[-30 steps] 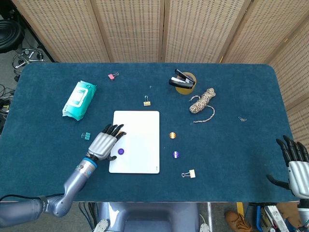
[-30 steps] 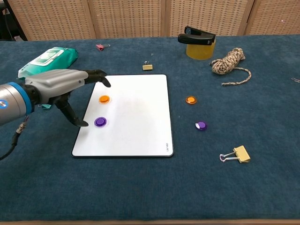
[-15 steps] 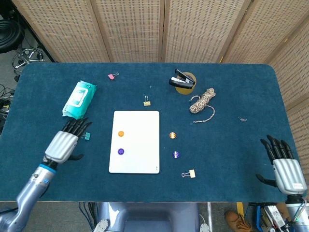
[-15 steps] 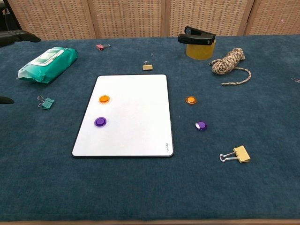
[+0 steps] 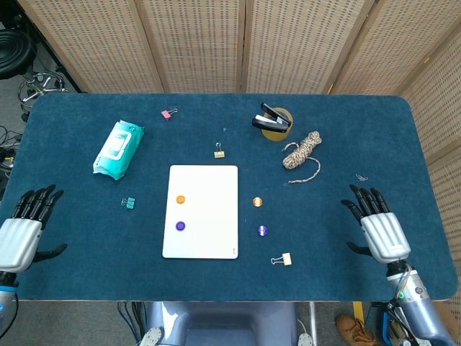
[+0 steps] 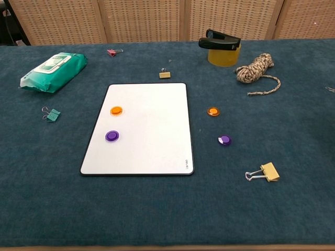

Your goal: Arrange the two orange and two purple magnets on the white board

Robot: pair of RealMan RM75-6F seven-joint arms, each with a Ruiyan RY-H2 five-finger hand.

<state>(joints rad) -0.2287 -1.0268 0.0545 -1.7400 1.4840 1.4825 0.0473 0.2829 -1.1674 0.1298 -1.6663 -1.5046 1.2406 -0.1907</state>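
Since a second ago the left hand (image 5: 21,234) has pulled back from the white board (image 5: 209,184) to the desk's (image 5: 86,267) near left corner, while the right hand (image 5: 380,229) has come inward; both show fingers spread and hold nothing. One orange magnet (image 5: 180,200) and one purple magnet (image 5: 180,225) sit on the board's left half. The other orange magnet (image 5: 257,202) and other purple magnet (image 5: 262,231) lie on the desk just right of the board, between it and the right hand, which is nearer them.
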